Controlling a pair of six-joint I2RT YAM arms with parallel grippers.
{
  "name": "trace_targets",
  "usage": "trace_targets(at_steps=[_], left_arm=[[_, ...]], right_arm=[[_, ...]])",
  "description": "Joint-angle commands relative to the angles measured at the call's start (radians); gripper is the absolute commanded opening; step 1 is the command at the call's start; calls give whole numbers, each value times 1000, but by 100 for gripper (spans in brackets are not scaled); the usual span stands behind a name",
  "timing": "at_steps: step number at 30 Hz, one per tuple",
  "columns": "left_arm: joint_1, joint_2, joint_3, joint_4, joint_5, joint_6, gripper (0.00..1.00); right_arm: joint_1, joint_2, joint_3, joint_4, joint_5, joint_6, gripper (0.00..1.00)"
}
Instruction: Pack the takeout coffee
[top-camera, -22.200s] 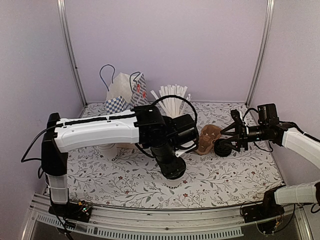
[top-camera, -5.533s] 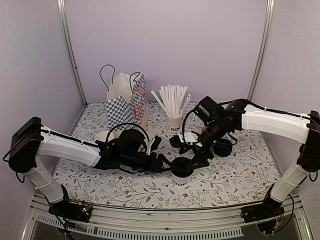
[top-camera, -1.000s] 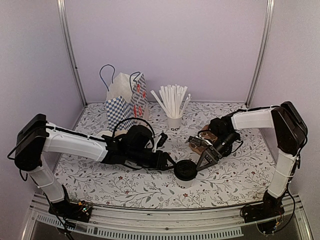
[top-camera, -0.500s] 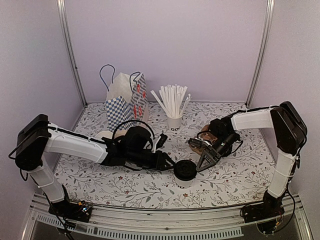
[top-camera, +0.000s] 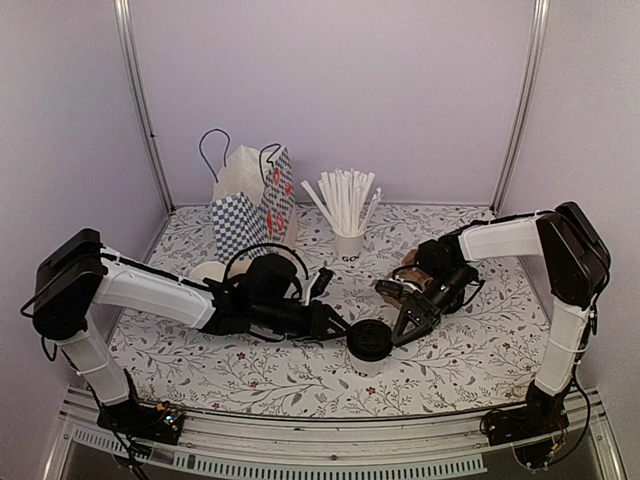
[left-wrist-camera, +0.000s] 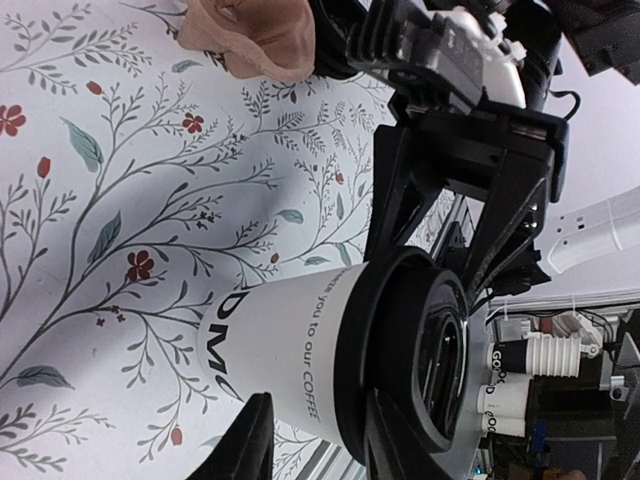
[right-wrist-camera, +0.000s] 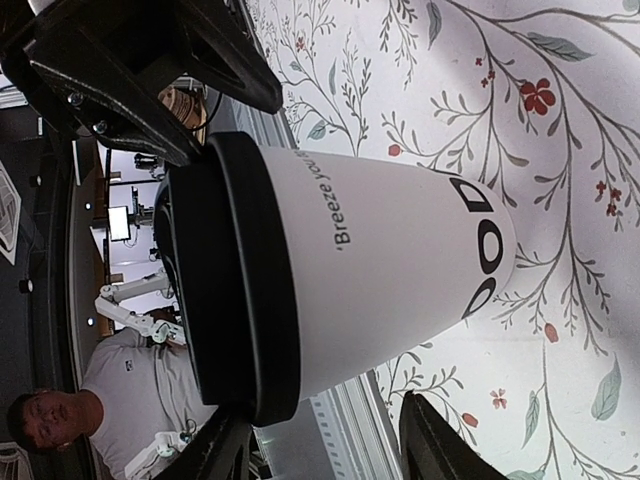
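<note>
Coffee step, judged as the grab before bagging: takeout coffee (top-camera: 370, 347) stands upright on the tabletop (top-camera: 470, 350) at front centre, black lid (top-camera: 370, 337) on, lettering near the base. Left fingers (left-wrist-camera: 248, 445) are spread partway and pinch nothing. Cup is just ahead of the tips, contact unclear. Right fingers (right-wrist-camera: 225, 450) are likewise spread and empty, close to the cup's other side. Both wrist views show the cup lying sideways across the frame, so both wrists look rolled, fingers stacked one over the other. To do it well, probably only one arm should take it: roll level, straddle the paper wall below the lid, squeeze lightly since the cup likely crushes and the lid could pop, and keep it vertical. Other arm should clear off first; the two tips crowd each other. Paper bag (top-camera: 252, 195) sits back left, well apart, beside the straw cup (top-camera: 348, 240). Left arm (top-camera: 150, 290) reaches low and long from the left, and right arm (top-camera: 500, 238) folds back from the far right, wrist angled down.
</note>
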Motion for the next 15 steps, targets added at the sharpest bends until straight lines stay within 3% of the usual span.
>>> trace_targets(at_steps=[1,8,15], left_arm=[[-11,119,-80,-275,-65,11,33],[-8,118,-83,-274,-72,16,32],[-14,33,-39,-325,-147,57,33]], right_arm=[[52,134,-41,248,561,16,49],[57,131,-29,247,568,10,45],[57,65,33,201,429,-45,43]])
